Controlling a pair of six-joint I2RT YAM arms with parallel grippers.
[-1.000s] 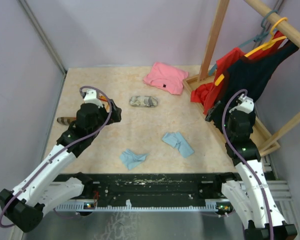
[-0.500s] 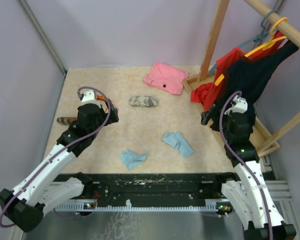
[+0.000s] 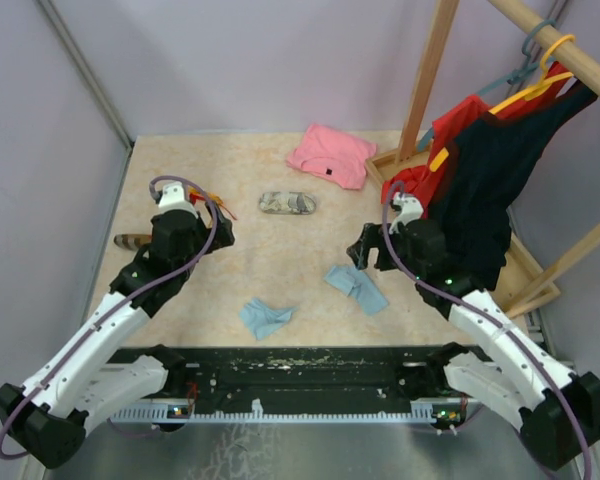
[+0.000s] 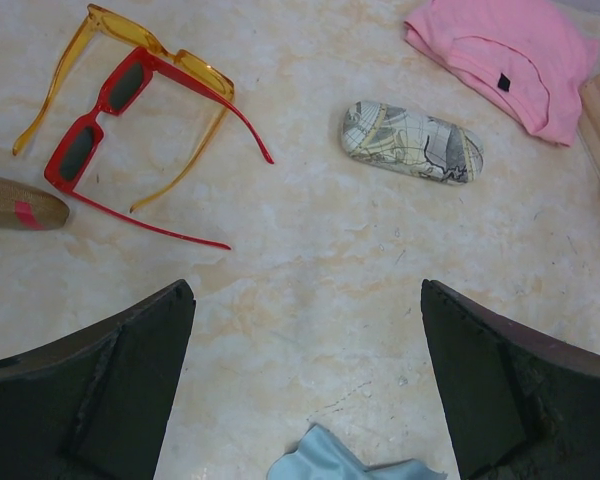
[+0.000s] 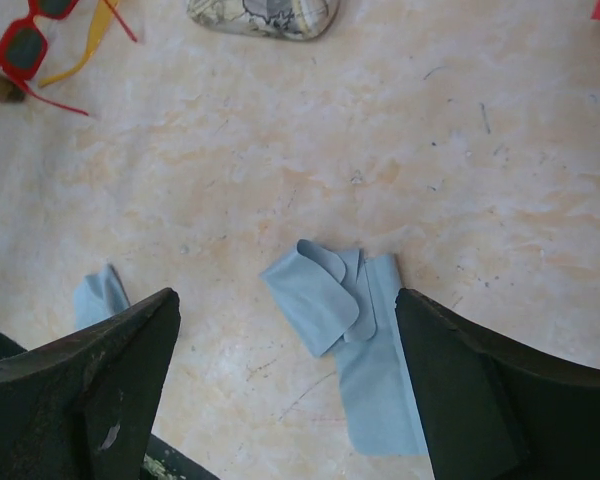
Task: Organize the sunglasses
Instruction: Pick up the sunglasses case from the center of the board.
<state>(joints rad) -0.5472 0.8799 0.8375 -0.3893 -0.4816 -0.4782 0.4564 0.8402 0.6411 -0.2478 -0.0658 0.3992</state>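
Two pairs of sunglasses lie overlapped at the table's far left: an orange-amber pair [image 4: 155,48] and a red pair with dark lenses [image 4: 92,125], arms unfolded. In the top view only slivers of them [image 3: 217,203] show past the left arm. My left gripper [image 4: 306,290] hovers open and empty, nearer and to the right of the sunglasses. My right gripper [image 5: 285,295] hangs open and empty over a folded light blue cloth [image 5: 355,330]; the red pair [image 5: 25,40] shows at its view's top left corner.
A grey-patterned case [image 3: 287,203] lies mid-table and a brown case [image 3: 132,240] at the left edge. A second blue cloth [image 3: 264,317] sits near the front. A pink shirt [image 3: 332,154] lies at the back. A wooden rack with hanging clothes [image 3: 480,150] stands on the right.
The right arm has swung left from beside the rack to above the right cloth. The left arm has eased slightly left. Both grippers stay open.
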